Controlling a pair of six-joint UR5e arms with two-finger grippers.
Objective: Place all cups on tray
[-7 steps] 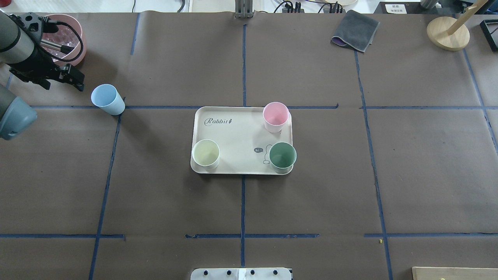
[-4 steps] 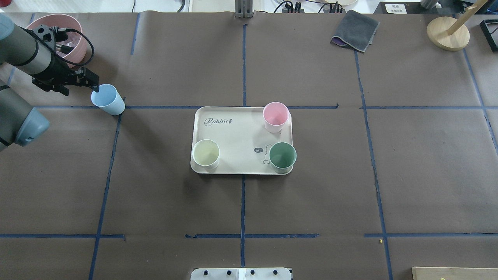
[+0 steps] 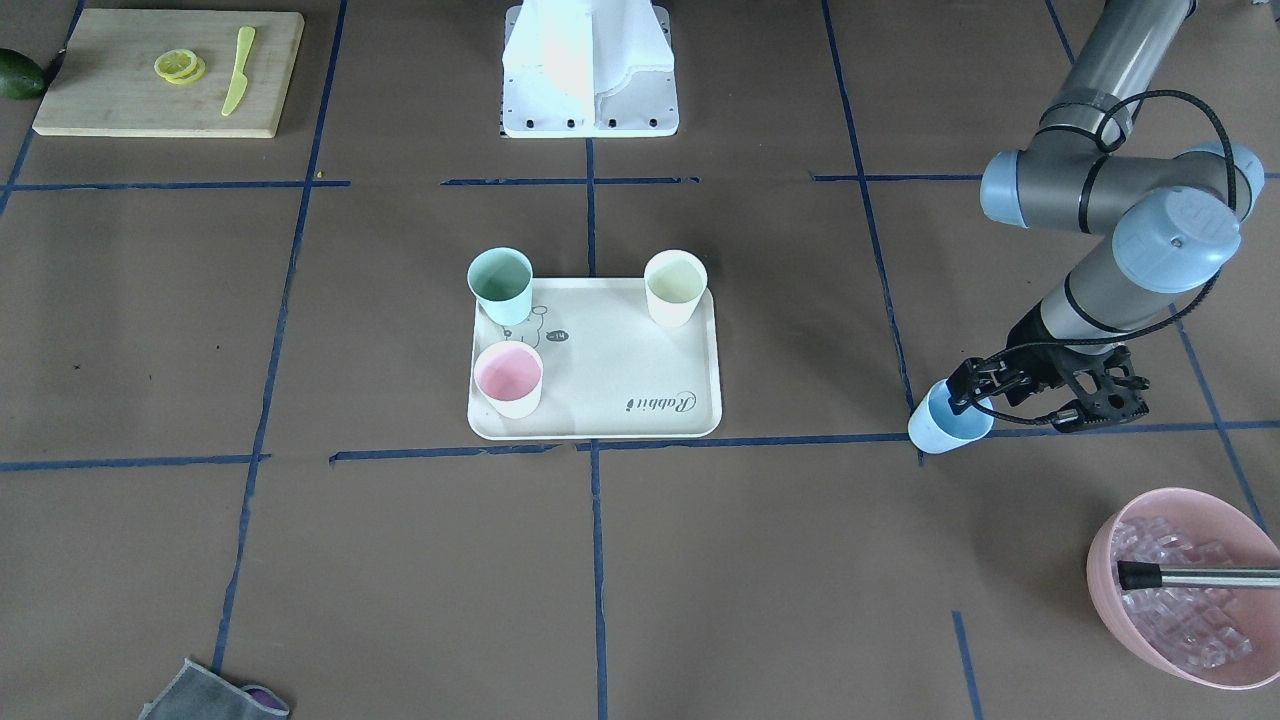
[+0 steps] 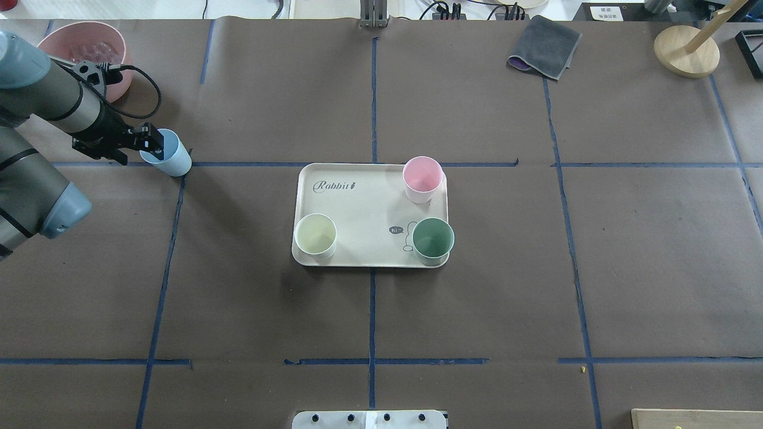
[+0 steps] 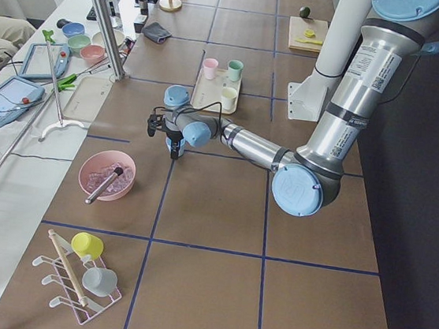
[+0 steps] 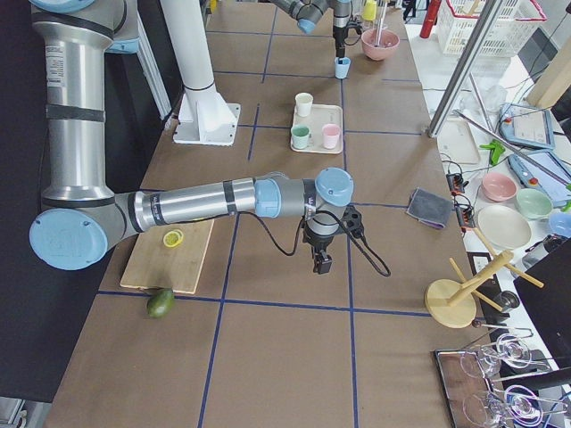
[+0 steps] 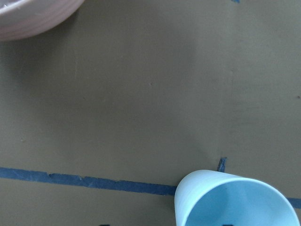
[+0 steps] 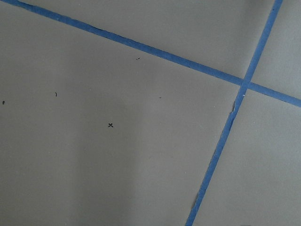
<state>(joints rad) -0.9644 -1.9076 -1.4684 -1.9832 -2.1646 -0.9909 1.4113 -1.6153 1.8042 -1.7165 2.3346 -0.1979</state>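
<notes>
A light blue cup stands on the brown paper, well left of the tray. My left gripper is open. Its fingers are at the blue cup's rim, on the side facing the arm. On the tray stand a pink cup, a mint green cup and a cream-white cup. My right gripper hangs over bare paper far from the tray. It is open.
A pink bowl of ice cubes, with a metal handle in it, sits behind the left arm. A grey cloth and a wooden stand are at the far right. A cutting board lies near the robot's right.
My left gripper has swung right and toward the blue cup, from beside the pink bowl to the cup's rim. The cups and the tray have not moved.
</notes>
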